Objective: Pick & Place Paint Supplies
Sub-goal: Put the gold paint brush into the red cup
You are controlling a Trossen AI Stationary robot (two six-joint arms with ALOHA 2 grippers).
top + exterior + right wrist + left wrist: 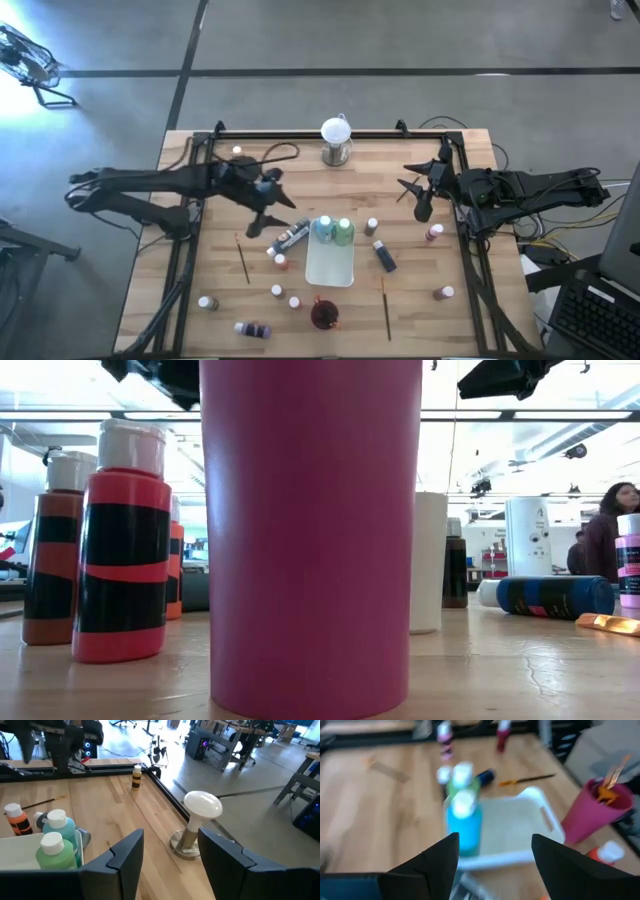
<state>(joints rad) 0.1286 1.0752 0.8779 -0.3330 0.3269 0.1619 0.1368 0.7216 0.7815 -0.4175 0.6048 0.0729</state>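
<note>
White tray [330,268] holds teal bottle [324,229], green bottle [344,231].

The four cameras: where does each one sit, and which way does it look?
High: above, facing down; both arms, left gripper, right gripper.
Low: at table height; pink cup fills it; arm parts at the top.
Left wrist: faces white tray, teal bottle; own fingers.
Right wrist: faces globe; own fingers.
Both wrists share the teal bottle.

White tray [330,265] mid-table, dark red cup [324,315] just beside it, white globe [336,131] near the far edge
</note>
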